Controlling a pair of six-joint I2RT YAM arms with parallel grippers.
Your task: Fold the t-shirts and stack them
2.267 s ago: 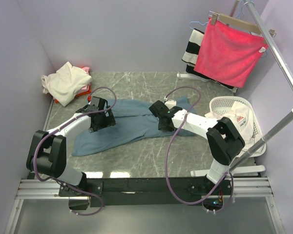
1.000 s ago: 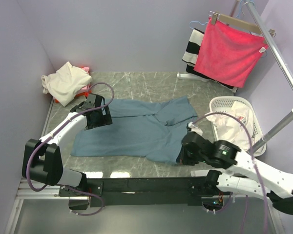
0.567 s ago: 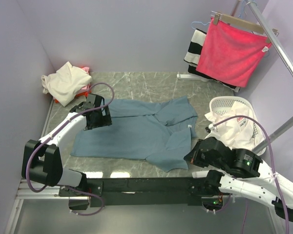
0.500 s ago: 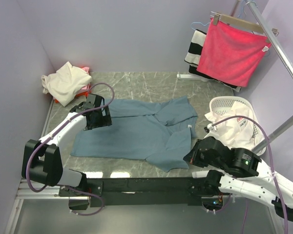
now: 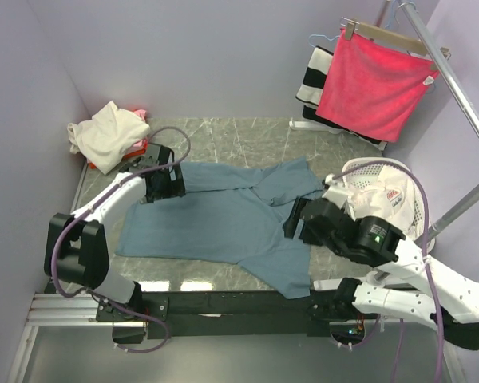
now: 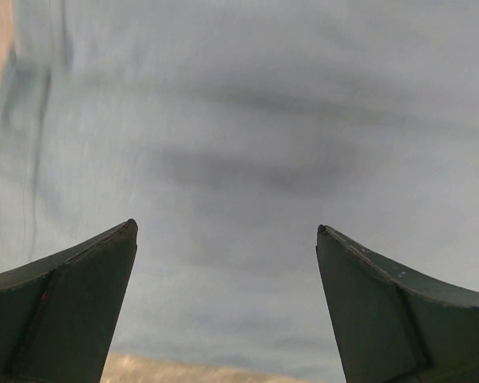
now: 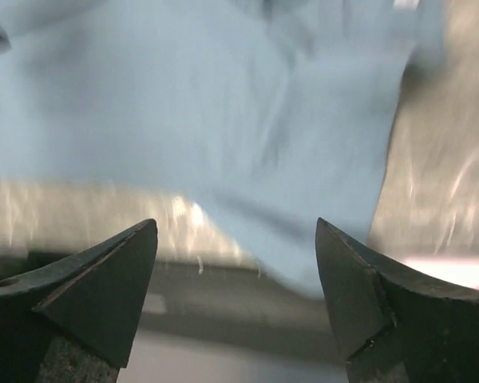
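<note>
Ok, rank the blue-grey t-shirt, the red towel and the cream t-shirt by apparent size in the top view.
1. blue-grey t-shirt, spread out on the table.
2. red towel, hanging, clearly smaller.
3. cream t-shirt, bunched up, so it looks smallest.

Left arm (image 5: 116, 199): white links, black joint housings.
Right arm (image 5: 437, 279): the same white and black, with a small green light on one black joint.
Cables (image 5: 172, 129): dull purple, one looping along each arm.
Left gripper (image 6: 225, 227), right gripper (image 7: 236, 223): dark wedge-shaped fingers tapering to points.
</note>
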